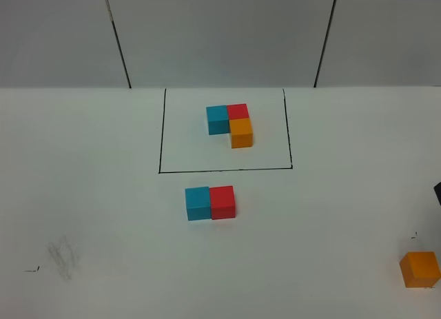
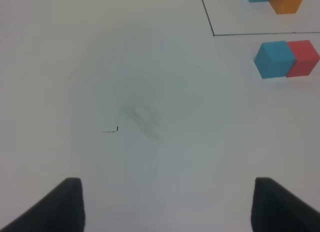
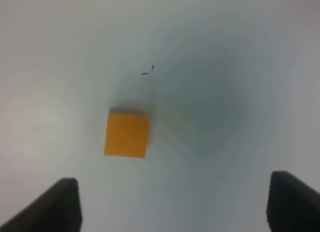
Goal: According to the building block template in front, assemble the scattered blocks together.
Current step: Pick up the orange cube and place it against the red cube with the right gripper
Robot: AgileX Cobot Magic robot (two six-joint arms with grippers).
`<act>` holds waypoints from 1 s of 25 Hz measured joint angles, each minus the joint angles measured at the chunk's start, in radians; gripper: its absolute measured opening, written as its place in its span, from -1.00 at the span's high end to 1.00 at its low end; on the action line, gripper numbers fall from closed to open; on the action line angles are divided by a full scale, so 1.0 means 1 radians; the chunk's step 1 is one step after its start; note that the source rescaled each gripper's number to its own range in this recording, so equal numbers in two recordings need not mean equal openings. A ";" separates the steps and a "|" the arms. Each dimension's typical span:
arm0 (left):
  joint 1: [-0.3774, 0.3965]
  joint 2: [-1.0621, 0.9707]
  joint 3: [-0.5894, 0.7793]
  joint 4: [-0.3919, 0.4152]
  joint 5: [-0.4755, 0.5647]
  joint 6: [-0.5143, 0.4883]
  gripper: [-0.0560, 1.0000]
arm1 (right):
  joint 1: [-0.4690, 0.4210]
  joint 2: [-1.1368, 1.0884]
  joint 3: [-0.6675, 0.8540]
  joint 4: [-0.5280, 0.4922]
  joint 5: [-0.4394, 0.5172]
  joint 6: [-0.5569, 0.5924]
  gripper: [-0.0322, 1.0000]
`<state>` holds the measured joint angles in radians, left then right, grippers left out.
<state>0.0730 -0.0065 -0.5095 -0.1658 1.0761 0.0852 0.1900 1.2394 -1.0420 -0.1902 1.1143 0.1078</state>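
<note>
Orange cube (image 1: 419,269), last of the scattered blocks, sits alone at the lower right of the overhead frame, well apart from the blue cube (image 1: 198,203) and red cube (image 1: 222,202), which touch side by side at centre, just below the black-framed building block template (image 1: 230,124). That pair mirrors the template's top row; the spot beneath red apparently awaits orange. The right pincer (image 3: 172,207), released and empty, hangs over the table (image 1: 103,195) short of the cube, seemingly lining up a grasp. The left pincer (image 2: 167,204), spread wide and empty, waits clear of the work.
</note>
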 joint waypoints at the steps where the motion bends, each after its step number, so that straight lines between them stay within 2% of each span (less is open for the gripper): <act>1: 0.000 0.000 0.000 0.000 0.000 0.000 -1.00 | 0.000 0.000 0.003 0.002 0.003 0.000 -0.14; 5: 0.000 0.000 0.000 0.000 0.000 0.000 -1.00 | 0.000 0.000 0.016 0.005 0.003 0.008 -0.14; 14: 0.000 0.000 0.000 0.000 0.000 0.000 -1.00 | 0.000 0.024 0.019 0.035 -0.027 0.119 -0.14; 25: 0.000 0.000 0.000 0.000 0.000 0.000 -1.00 | 0.000 0.119 0.031 0.052 -0.054 0.126 -0.13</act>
<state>0.0730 -0.0065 -0.5095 -0.1658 1.0761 0.0852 0.1900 1.3581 -1.0114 -0.1380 1.0599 0.2341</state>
